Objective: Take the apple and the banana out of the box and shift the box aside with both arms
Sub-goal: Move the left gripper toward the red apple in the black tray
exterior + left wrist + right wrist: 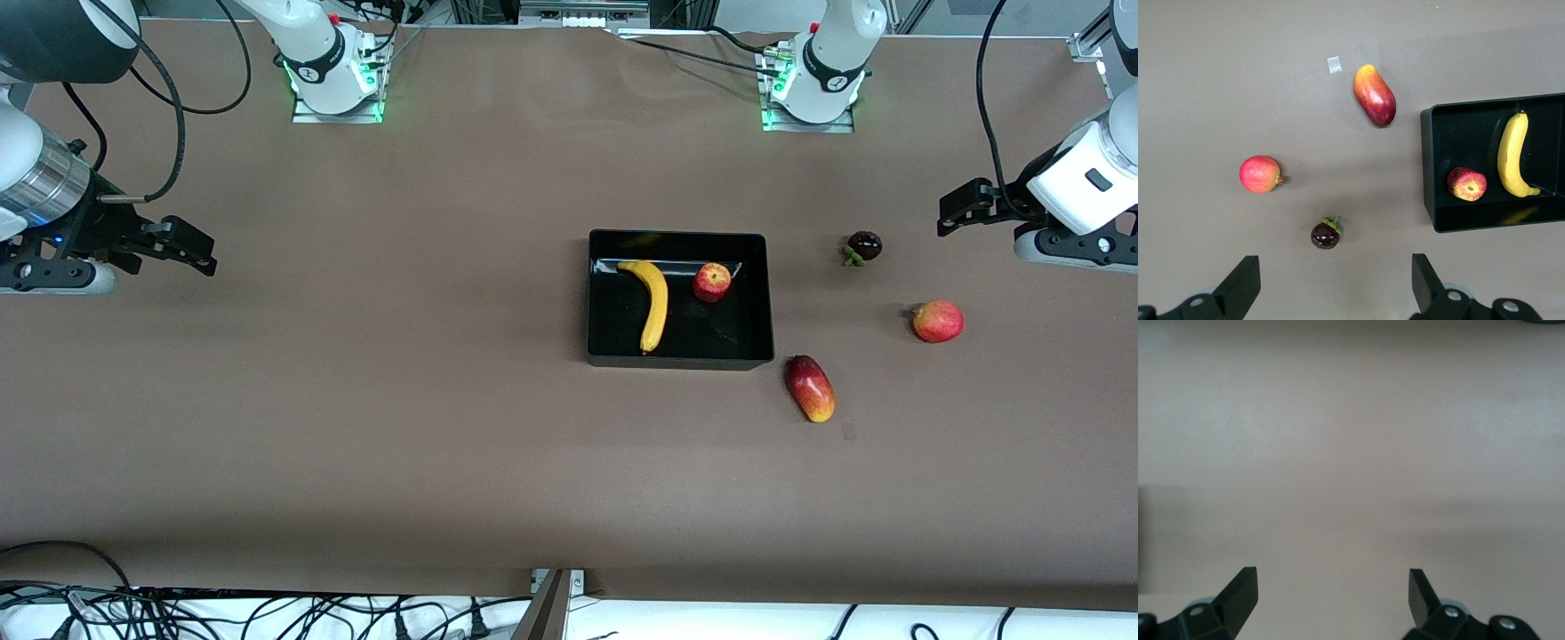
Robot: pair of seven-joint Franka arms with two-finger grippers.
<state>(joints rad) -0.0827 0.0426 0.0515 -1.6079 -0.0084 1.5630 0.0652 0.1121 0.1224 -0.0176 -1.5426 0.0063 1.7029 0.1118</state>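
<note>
The banana [655, 305] and apple [712, 282] lay in the box [756, 307] at frame centre. Both grippers, left [956, 212] at the right edge and right [191, 244] at the left edge, hung spread apart, well away

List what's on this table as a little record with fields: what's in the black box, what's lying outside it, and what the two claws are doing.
box: black bin on the table
in box: banana and apple, apart
outside box: mango, round red-orange fruit and mangosteen, all toward the left arm's end of the table
left claw: open, empty, raised near the mangosteen
right claw: open, empty, over bare table at the right arm's end
</note>
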